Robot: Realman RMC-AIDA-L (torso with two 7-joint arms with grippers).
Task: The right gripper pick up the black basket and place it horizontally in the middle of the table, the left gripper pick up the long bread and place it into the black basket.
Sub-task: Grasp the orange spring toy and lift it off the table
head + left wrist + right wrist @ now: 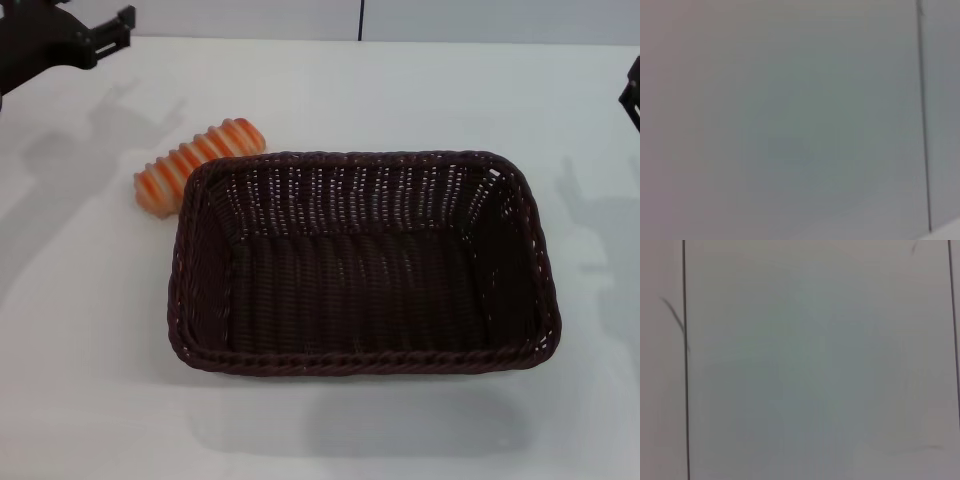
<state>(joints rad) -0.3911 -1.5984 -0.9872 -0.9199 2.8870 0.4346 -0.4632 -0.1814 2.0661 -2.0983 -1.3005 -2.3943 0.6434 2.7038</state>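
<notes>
Nearest the head camera lies bare white table (90, 400), and just beyond it the black basket (362, 262) sits upright and empty, long side across the view, roughly central and already lying horizontally. Behind the basket's far left corner rests the long bread (200, 165), on the table outside the basket, angled, its nearer end very close to or touching the braided rim. Left gripper (95, 38) shows at the upper left corner, raised and well apart from the bread; its jaws are released, and it grasps nothing visible. Right gripper (632, 95) appears only as a dark sliver at the right edge, clear of the basket; its jaws are open. Left wrist view shows only a plain pale surface with one thin dark seam; no task object appears. Right wrist view likewise shows a pale panel with thin dark lines and nothing of the task. Judgement: the basket placement looks complete, and the bread step is pending and not begun. Next move calls for the left gripper to descend over the bread, jaws spread across its narrow width, avoiding the basket rim
</notes>
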